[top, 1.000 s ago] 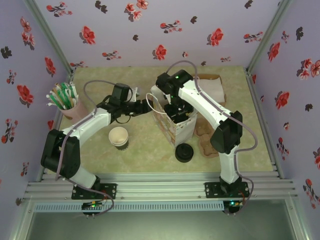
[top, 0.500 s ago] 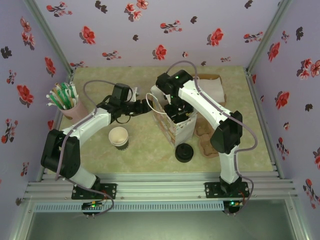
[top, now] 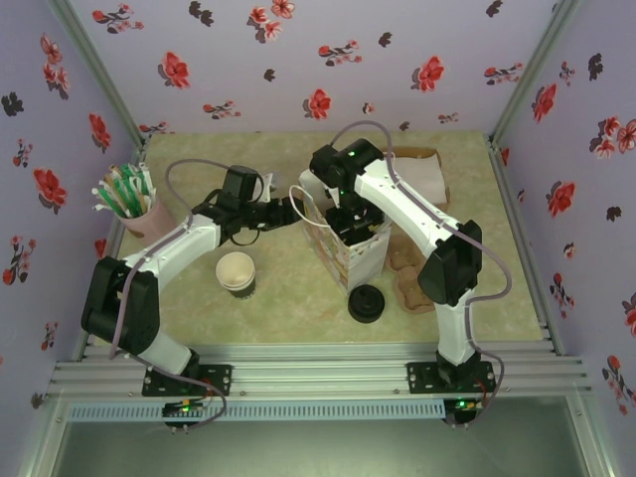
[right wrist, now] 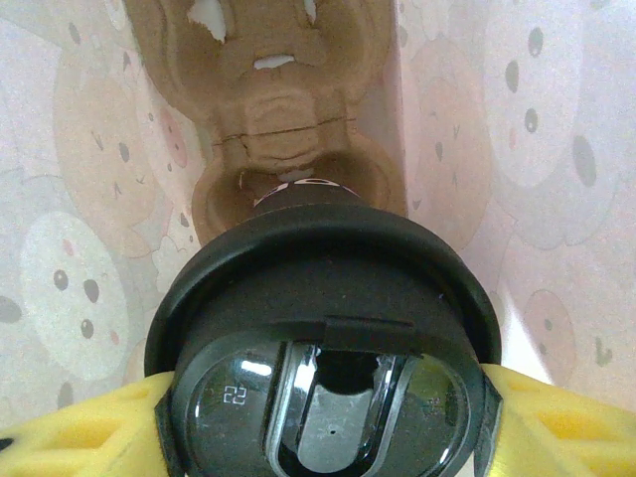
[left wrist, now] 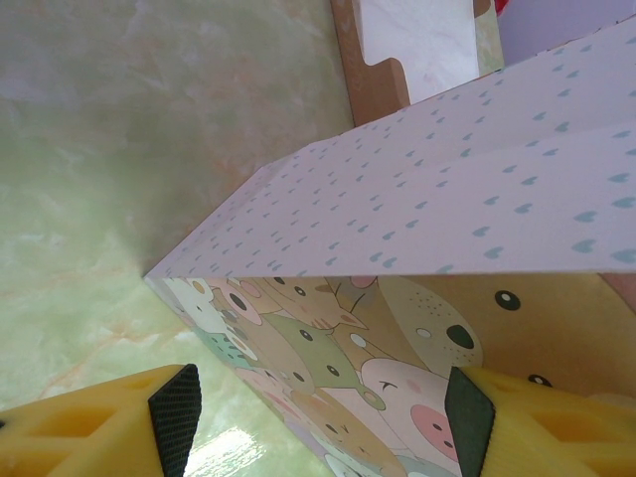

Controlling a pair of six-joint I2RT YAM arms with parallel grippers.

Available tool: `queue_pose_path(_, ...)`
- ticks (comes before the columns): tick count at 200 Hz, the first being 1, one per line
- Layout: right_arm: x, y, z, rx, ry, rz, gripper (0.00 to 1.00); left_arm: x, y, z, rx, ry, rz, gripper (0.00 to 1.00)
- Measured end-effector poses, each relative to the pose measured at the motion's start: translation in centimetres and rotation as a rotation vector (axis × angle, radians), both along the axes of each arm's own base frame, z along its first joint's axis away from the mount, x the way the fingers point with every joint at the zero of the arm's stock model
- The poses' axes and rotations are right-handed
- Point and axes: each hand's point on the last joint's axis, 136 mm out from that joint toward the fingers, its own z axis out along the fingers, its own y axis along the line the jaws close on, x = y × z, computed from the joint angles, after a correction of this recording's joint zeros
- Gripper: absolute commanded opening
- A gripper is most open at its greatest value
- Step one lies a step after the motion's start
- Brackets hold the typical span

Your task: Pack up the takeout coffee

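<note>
The takeout coffee [right wrist: 323,328] shows its round black lid from above. My right gripper [right wrist: 323,417] is shut on it, a yellow finger pressed against each side of the lid. It hangs inside the paper bag [top: 358,260], above a brown cardboard cup carrier [right wrist: 288,109] at the bag's bottom. In the top view my right gripper [top: 350,227] reaches down into the bag's mouth. My left gripper [top: 296,211] is at the bag's left edge. It stands open around a corner of the bag [left wrist: 447,199], with its left pad [left wrist: 174,417] clear of the paper.
A lidless cream-rimmed cup stack [top: 237,273] stands left of the bag. A loose black lid lies in front of the bag. A pink cup of stirrers [top: 129,204] is at the far left. Cardboard carriers [top: 407,278] and a brown tray [top: 422,179] lie to the right.
</note>
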Motion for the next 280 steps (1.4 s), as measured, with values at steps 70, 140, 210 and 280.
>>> queue_pose_path(70, 0.0, 0.0, 0.0, 0.0, 0.0, 0.0, 0.66, 0.0, 0.0, 0.0, 0.0, 0.0, 0.0, 0.69)
queue_pose_path(140, 0.0, 0.0, 0.0, 0.0, 0.001, 0.0, 0.66, -0.1, 0.0, -0.1, 0.003, 0.005, 0.0, 0.69)
queue_pose_path(210, -0.1, -0.1, -0.1, -0.004, 0.005, 0.0, 0.66, 0.0, 0.0, 0.1, 0.004, 0.005, 0.0, 0.69)
queue_pose_path(280, 0.1, 0.0, -1.8, -0.035, 0.048, 0.005, 0.66, 0.1, 0.0, 0.3, 0.006, 0.001, 0.0, 0.69)
